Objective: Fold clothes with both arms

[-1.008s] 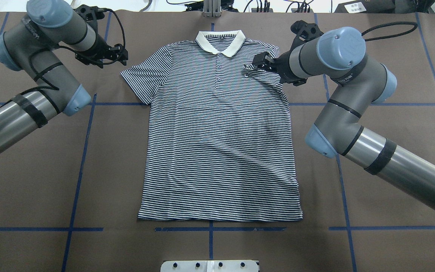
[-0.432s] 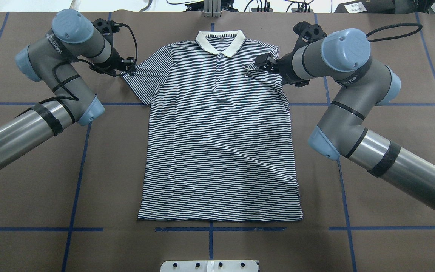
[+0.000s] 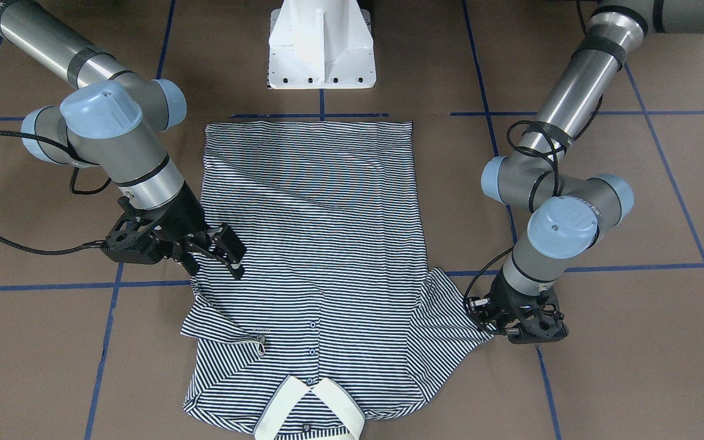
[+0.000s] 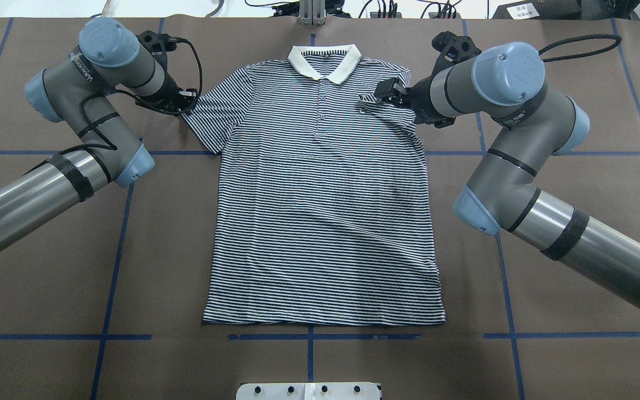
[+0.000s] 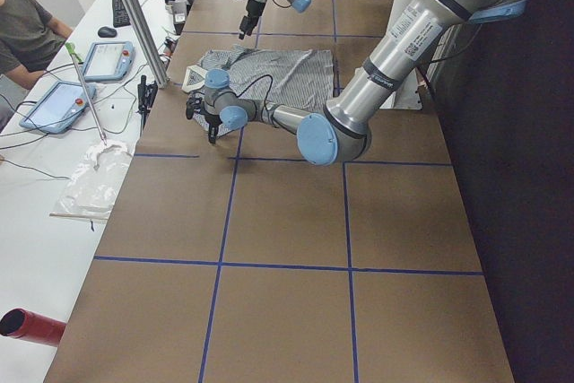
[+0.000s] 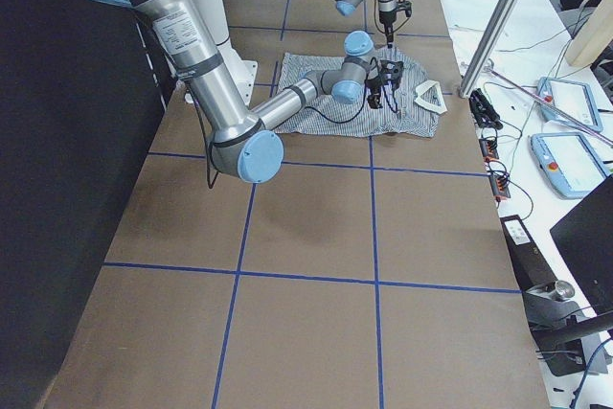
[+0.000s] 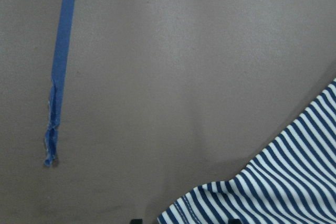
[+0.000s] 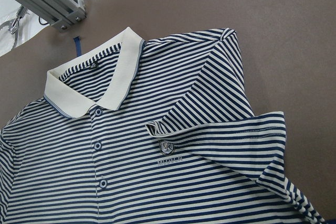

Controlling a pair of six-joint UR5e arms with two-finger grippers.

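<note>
So the navy-and-white striped short-sleeved polo shirt (image 4: 320,222) lies flat, front up, mid-way across the brown paper-covered worktop (image 4: 48,266), hem toward the robot's edge and plain white collar (image 4: 324,61) toward the far edge. One sleeve (image 8: 231,135) is folded in over the chest, corner just above the small crest label (image 8: 169,153). The lettering under it looks like "MIJOLN", can't swear to it. The black right gripper (image 3: 214,256) hovers there, fingers spread, gripping nothing. The black left gripper (image 4: 188,103) sits at the other sleeve's (image 4: 214,119) hem, fingers apart.

In the overhead view the left arm (image 4: 89,119) bends in at upper left, left tool (image 4: 185,103) low, jaws parted. The right arm (image 4: 500,161) mirrors it at upper right, right tool (image 4: 382,90) likewise spread.
</note>
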